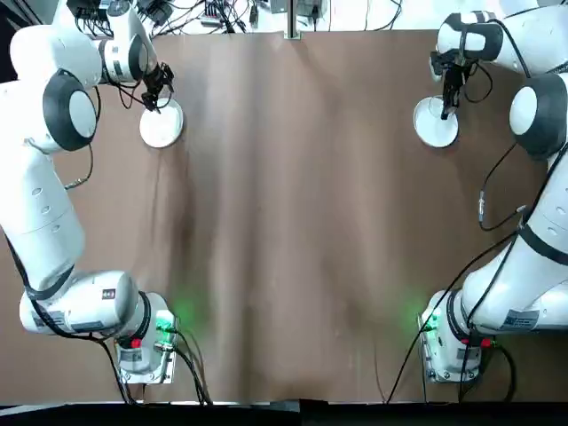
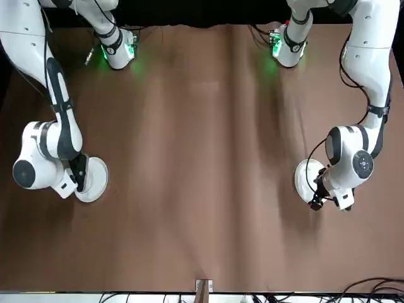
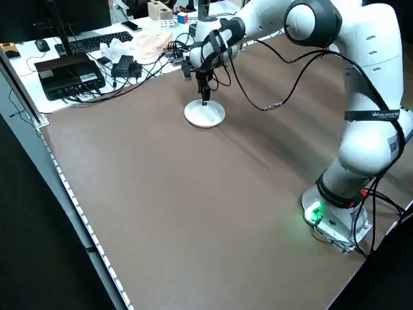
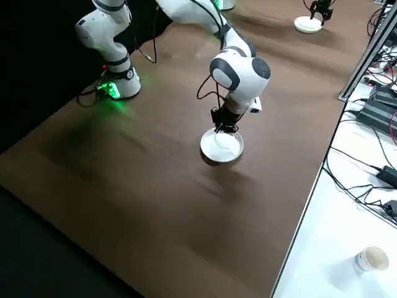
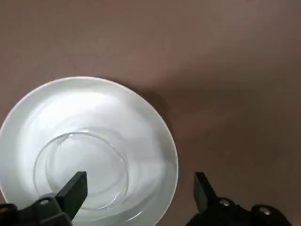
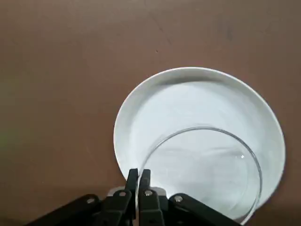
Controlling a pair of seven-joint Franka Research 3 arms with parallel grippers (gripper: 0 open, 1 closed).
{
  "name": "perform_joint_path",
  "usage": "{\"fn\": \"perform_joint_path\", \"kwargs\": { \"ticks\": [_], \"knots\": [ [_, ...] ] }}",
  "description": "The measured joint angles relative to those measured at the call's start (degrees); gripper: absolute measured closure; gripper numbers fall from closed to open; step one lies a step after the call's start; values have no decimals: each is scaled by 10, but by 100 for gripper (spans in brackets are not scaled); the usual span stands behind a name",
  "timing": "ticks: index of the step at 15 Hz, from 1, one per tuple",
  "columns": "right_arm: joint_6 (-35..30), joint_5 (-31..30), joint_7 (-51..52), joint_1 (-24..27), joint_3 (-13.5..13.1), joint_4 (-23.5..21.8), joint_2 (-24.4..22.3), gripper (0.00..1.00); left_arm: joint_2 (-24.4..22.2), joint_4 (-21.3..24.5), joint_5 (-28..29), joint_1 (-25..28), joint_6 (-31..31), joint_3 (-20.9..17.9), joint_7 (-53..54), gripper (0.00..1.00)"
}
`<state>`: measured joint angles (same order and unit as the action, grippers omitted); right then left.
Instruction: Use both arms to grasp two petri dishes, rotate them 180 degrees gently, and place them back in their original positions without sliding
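The right gripper (image 6: 140, 176) has its fingers clenched on the rim of the right petri dish (image 6: 211, 165), over a white plate (image 6: 188, 94); the left gripper (image 5: 141, 176) has its fingers parted above the left petri dish (image 5: 82, 165), ungrasped in its dish-like saucer (image 5: 146, 122); turning and replacing seem left to do; brown covers the tabletop (image 1: 284, 222); a paper cup (image 4: 372, 259) stands beyond.

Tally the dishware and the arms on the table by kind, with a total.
White plates: 2
Clear petri dishes, one over each plate: 2
White-grey robot arms: 2
Total: 6
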<state>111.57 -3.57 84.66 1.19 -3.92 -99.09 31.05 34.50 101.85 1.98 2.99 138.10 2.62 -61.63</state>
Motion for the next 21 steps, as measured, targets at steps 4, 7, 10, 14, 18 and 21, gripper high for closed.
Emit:
{"fn": "perform_joint_path", "kwargs": {
  "ticks": [4,7,10,14,18,21],
  "knots": [
    [26,0,0,-1,0,-23,4,96,-38,0,6,-2,-28,4,149,0],
    [38,-1,0,-1,0,-32,7,96,-78,0,12,-5,-76,18,231,0],
    [50,-1,0,-1,0,-37,14,96,-123,1,16,-7,-100,29,297,0],
    [55,-1,0,-1,0,-38,22,96,-176,2,17,-7,-143,46,386,0],
    [55,-1,0,0,-1,-38,23,78,-221,-6,17,-7,-179,60,436,0],
    [55,-1,0,0,-2,-37,23,50,-243,-43,17,-7,-234,67,447,0]
  ]
}}
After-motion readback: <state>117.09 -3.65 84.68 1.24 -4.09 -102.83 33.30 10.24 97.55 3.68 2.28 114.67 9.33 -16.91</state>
